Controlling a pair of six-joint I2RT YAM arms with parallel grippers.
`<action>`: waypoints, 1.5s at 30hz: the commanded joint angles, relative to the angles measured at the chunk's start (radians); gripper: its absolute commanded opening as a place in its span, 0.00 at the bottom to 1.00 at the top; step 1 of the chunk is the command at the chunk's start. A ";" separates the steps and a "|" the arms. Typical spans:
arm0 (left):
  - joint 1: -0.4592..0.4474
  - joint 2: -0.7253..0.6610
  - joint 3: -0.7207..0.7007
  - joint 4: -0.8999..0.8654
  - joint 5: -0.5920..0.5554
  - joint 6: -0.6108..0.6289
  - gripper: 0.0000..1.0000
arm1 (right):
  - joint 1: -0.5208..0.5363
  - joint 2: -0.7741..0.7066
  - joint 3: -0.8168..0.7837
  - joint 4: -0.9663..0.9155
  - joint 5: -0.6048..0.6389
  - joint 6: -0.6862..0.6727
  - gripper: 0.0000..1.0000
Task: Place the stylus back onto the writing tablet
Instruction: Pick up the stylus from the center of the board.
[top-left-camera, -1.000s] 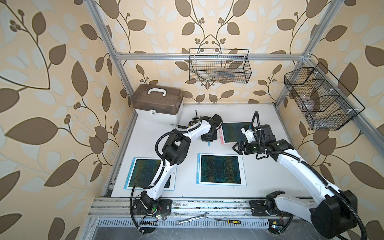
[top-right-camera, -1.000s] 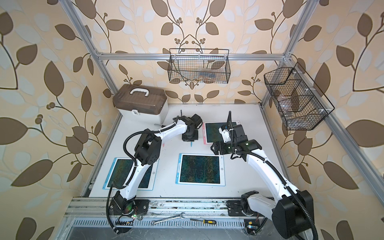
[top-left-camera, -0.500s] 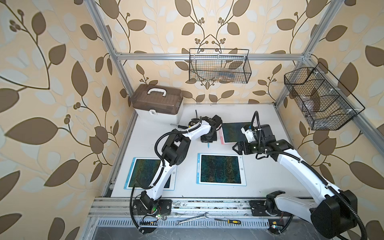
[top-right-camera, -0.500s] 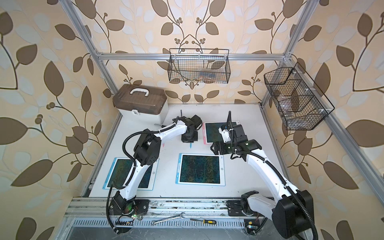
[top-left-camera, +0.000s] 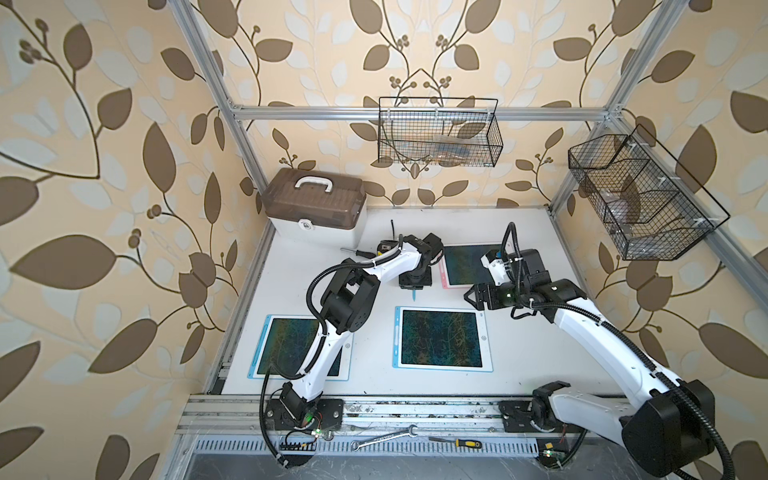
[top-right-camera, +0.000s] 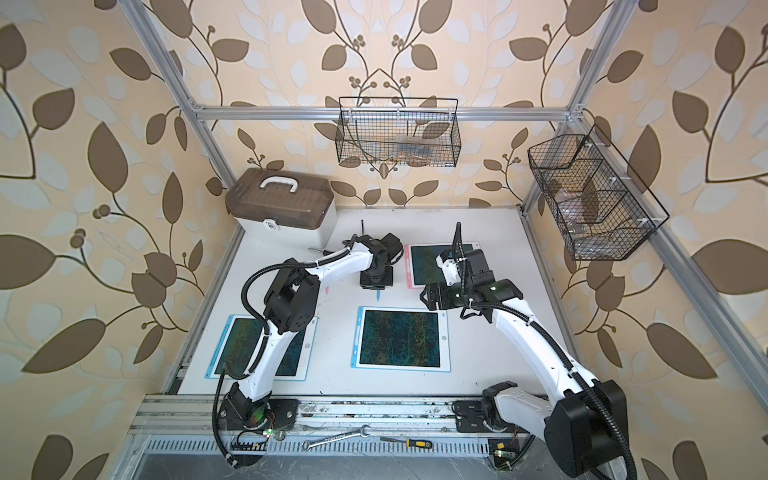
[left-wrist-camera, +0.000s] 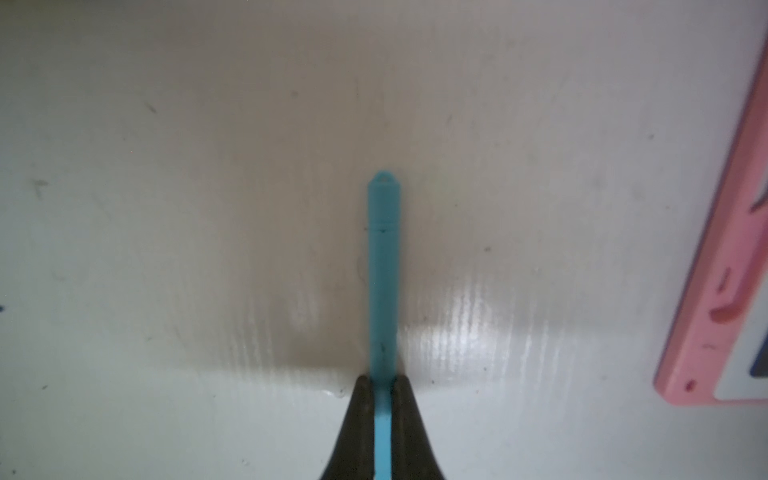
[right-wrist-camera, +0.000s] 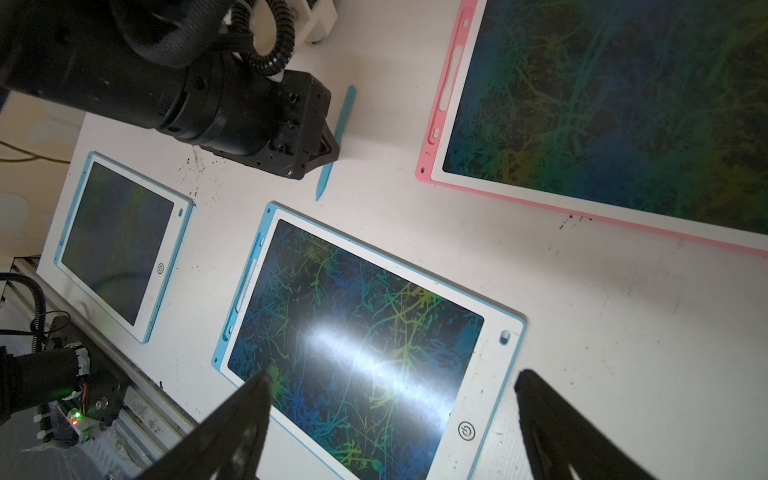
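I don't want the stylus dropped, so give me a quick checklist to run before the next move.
1. Left gripper shut on the blue stylus: ok.
2. Stylus lifted off the table: cannot tell.
3. Stylus apart from the pink tablet: ok.
4. Right gripper open, empty, away from the stylus: ok.
5. Way to the middle blue tablet free: ok, but right gripper hangs by its far corner.

I've got bare table (top-left-camera: 525, 357) right of the middle tablet (top-left-camera: 441, 338). The strip between it and the pink tablet (top-left-camera: 465, 266) is narrow, with the right gripper (top-left-camera: 466, 297) hanging over it and the left gripper (top-left-camera: 414, 287) at its left end.
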 joint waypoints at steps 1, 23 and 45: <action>-0.013 -0.066 -0.018 -0.048 -0.037 -0.025 0.09 | 0.007 -0.009 0.020 0.005 -0.015 -0.016 0.92; -0.016 -0.144 -0.067 -0.063 -0.059 -0.032 0.09 | 0.024 -0.011 0.018 0.007 -0.013 -0.017 0.92; -0.118 -0.335 -0.313 -0.086 -0.055 -0.127 0.09 | 0.022 -0.011 0.011 0.014 -0.015 -0.014 0.92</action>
